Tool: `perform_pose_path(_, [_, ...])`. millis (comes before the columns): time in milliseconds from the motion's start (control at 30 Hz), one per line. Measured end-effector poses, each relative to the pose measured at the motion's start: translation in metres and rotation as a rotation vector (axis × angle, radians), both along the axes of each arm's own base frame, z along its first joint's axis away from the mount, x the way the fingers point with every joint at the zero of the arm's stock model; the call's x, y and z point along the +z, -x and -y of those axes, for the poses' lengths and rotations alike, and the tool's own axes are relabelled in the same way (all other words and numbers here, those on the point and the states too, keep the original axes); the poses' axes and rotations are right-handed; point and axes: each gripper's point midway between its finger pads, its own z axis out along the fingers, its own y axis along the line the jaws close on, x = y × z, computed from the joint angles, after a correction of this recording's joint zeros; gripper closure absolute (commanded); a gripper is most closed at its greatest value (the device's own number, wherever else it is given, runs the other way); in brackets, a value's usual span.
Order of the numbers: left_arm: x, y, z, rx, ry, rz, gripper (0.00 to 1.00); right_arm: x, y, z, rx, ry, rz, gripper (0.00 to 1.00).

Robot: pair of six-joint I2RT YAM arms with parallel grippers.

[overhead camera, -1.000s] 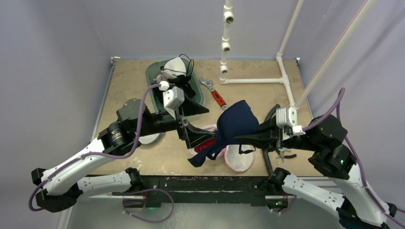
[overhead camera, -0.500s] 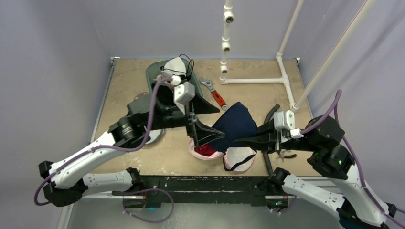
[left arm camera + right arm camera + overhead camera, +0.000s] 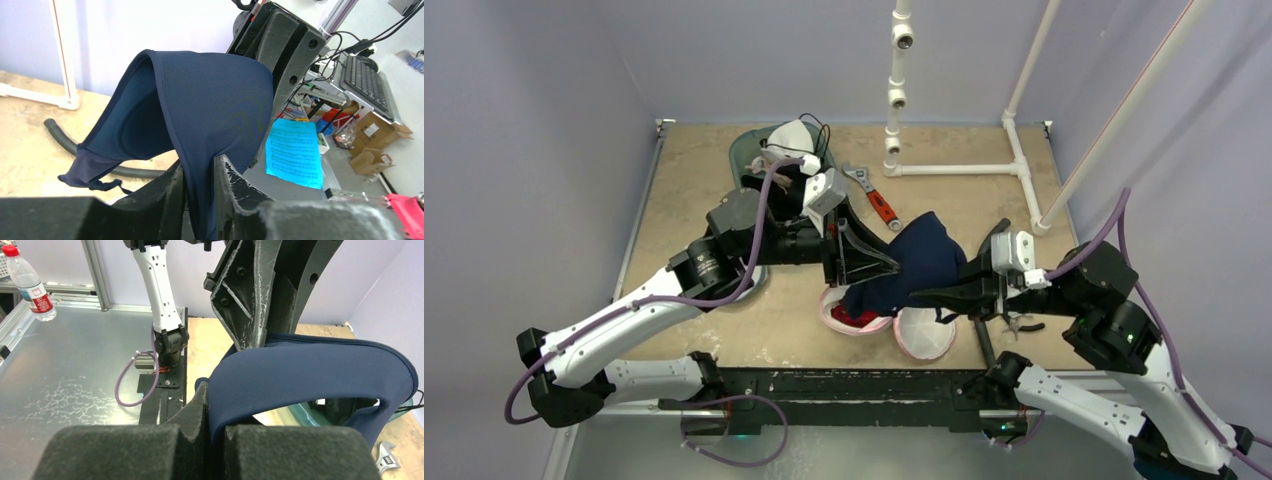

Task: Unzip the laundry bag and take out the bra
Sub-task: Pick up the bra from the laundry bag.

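Observation:
A navy bra (image 3: 924, 258) hangs in the air over the middle of the table, held from both sides. My left gripper (image 3: 890, 268) has its jaws shut on one end of the bra (image 3: 210, 100), the fabric pinched between the fingers (image 3: 172, 187). Facing it, my right gripper (image 3: 921, 293) is shut on the bra's other side (image 3: 310, 370), with the cloth running down between its pads (image 3: 197, 407). Below them the white, pink-edged laundry bag (image 3: 924, 335) lies open on the table, and something red (image 3: 856, 316) shows in its left half.
A teal tray (image 3: 749, 195) with a white and black item (image 3: 789, 143) sits at the back. A red-handled wrench (image 3: 876, 200) lies beside it. A white pipe frame (image 3: 954, 168) stands at the back right. A black hose (image 3: 990, 240) lies under the right arm.
My left arm has swung right to the bra and its jaws have shut on the fabric. The bra has sunk a little; my right gripper has kept its grip.

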Motion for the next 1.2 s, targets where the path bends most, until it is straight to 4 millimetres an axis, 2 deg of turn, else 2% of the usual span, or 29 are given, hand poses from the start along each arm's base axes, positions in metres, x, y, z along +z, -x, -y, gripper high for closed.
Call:
perform_pose_path(67, [0.002,0.0,0.0,0.001,0.007,0.0,1.0,0.0,0.0,0.0,0.001,-0.003,0.003,1.0])
perform_pose_path(133, [0.002,-0.001,-0.001,0.001,0.012,0.003,1.0,0.0,0.0,0.0,0.001,-0.007,0.006,1.0])
perform_pose_path(167, [0.002,-0.001,0.0,0.001,0.013,0.005,1.0,0.0,0.001,0.0,0.001,-0.008,0.006,0.92])
perform_pose_path(233, [0.0,-0.001,-0.001,0.004,0.013,0.006,1.0,0.0,0.0,0.0,0.0,-0.007,0.002,0.6])
perform_pose_path(267, [-0.001,-0.002,-0.001,0.01,0.013,0.01,1.0,-0.001,0.0,0.0,-0.001,-0.006,-0.005,0.48])
perform_pose_path(300, [-0.002,-0.004,-0.003,0.026,0.014,0.016,1.0,-0.001,0.0,0.0,-0.001,-0.006,-0.014,0.41])
perform_pose_path(400, [-0.005,-0.011,-0.012,0.093,0.02,0.039,1.0,-0.002,0.0,0.0,-0.007,-0.007,-0.031,0.27])
perform_pose_path(500, [0.001,-0.015,-0.028,0.167,0.049,0.079,1.0,-0.002,-0.001,0.002,-0.023,-0.015,-0.058,0.23])
perform_pose_path(700, [0.031,-0.015,-0.059,0.266,0.135,0.173,1.0,-0.001,0.0,0.01,-0.067,-0.044,-0.095,0.21])
perform_pose_path(800, [0.033,-0.017,-0.064,0.29,0.133,0.21,1.0,0.003,-0.001,0.017,-0.107,-0.076,-0.113,0.19])
perform_pose_path(967, [0.024,-0.019,-0.07,0.31,0.079,0.279,1.0,0.019,-0.01,0.027,-0.199,-0.189,-0.18,0.12])
perform_pose_path(1067, [0.024,-0.017,-0.078,0.318,0.071,0.347,1.0,0.03,-0.021,0.025,-0.24,-0.245,-0.246,0.07])
perform_pose_path(1200, [0.032,-0.009,-0.091,0.313,0.087,0.457,1.0,0.035,-0.036,0.005,-0.238,-0.248,-0.326,0.06])
